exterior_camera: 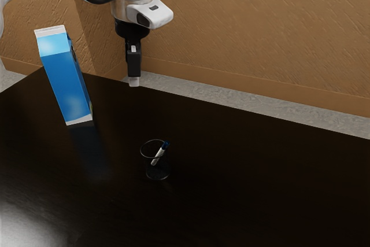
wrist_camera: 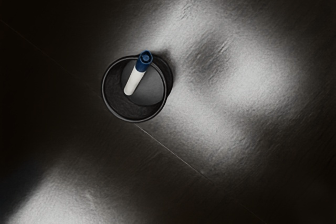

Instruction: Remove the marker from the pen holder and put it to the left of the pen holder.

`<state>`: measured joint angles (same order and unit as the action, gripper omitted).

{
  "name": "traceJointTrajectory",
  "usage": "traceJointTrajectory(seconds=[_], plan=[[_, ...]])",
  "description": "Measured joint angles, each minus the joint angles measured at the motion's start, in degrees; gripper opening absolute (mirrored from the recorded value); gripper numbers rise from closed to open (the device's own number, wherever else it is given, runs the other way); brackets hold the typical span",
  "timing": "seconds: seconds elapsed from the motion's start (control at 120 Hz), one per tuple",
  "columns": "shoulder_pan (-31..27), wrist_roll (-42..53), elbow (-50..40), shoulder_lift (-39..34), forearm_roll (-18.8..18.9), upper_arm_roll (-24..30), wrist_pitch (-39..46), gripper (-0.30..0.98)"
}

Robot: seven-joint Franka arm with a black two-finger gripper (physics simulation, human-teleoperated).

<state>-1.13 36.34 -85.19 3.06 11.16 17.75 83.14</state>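
Dark, round, cup-shaped pen holder (wrist_camera: 112, 92): upright on the glossy black table (exterior_camera: 260, 183), open at the top, with the one thing we care about sitting in it.
White marker with a blue end (wrist_camera: 137, 77): inside the pen holder, tilted, white end down in the cup and blue end up at the rim, poking a little past it (handy, that's the bit I'd go for).
Black two-finger gripper (exterior_camera: 134, 82): up in the air, well above the pen holder and off toward the carton's side of it. Honestly can't tell from here whether it's apart or together. It isn't touching the marker, anyway.
Tall blue-and-white carton (exterior_camera: 66, 82): on the table, well apart from the pen holder, toward the exterior view's left. Doesn't look like it's in the way, imo.
Step in hand: the approach, I'd say. No grasp on the marker, so the job's barely begun.
Next move: come over the pen holder and down, lined up with that slant, then pinch the blue end without knocking the rim. Lift it clear before heading left, or the cup could tip.
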Motion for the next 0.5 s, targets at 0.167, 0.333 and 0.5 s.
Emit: traceJointTrajectory(seconds=[0.167,0.333,0.5], plan=[[-3.10,0.01,2.10,0.67,0.08,5.08,0.00,0.69],[2.94,-0.06,3.28,9.77,3.48,7.69,0.00,0.69],[7.71,-0.08,4.44,19.36,10.29,3.70,-0.06,0.69]])
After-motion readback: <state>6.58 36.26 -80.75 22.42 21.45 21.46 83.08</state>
